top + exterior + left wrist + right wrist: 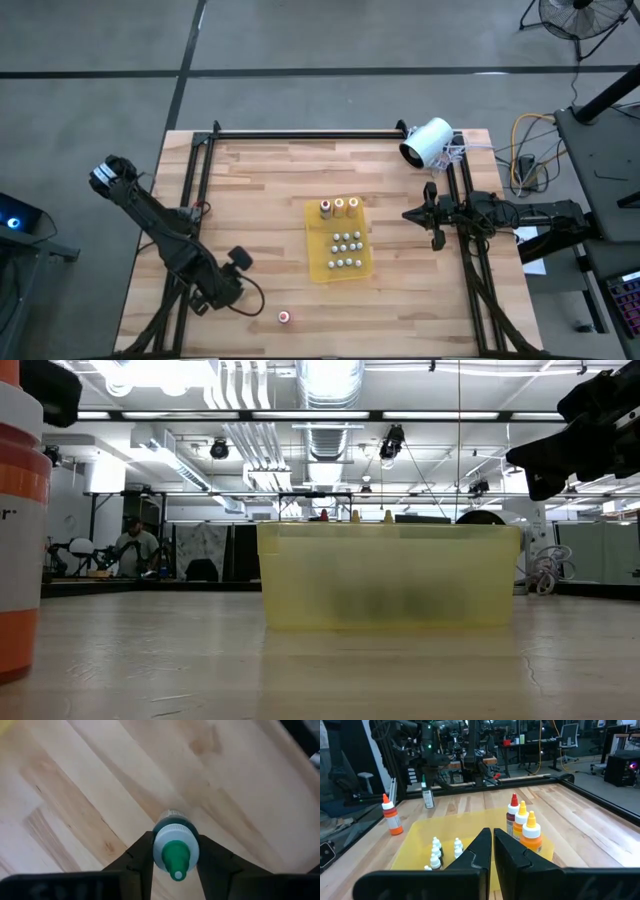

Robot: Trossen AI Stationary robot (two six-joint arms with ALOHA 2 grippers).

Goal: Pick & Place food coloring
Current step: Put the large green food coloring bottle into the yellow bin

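My left fingers (pixel 175 862) clamp a small green-capped clear plastic food-coloring bottle (pixel 175 851), upright, at the bench's (pixel 250 200) near-left; the yellow plastic tray (pixel 322 268) lies to the right, nearer this arm; my right fingers (pixel 492 845) rest together beside the tray.

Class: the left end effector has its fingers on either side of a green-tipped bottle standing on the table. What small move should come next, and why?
Probably lift it straight up. The left end effector brackets the upright green-tipped bottle, which stands on bare wood, outside the yellow tray.
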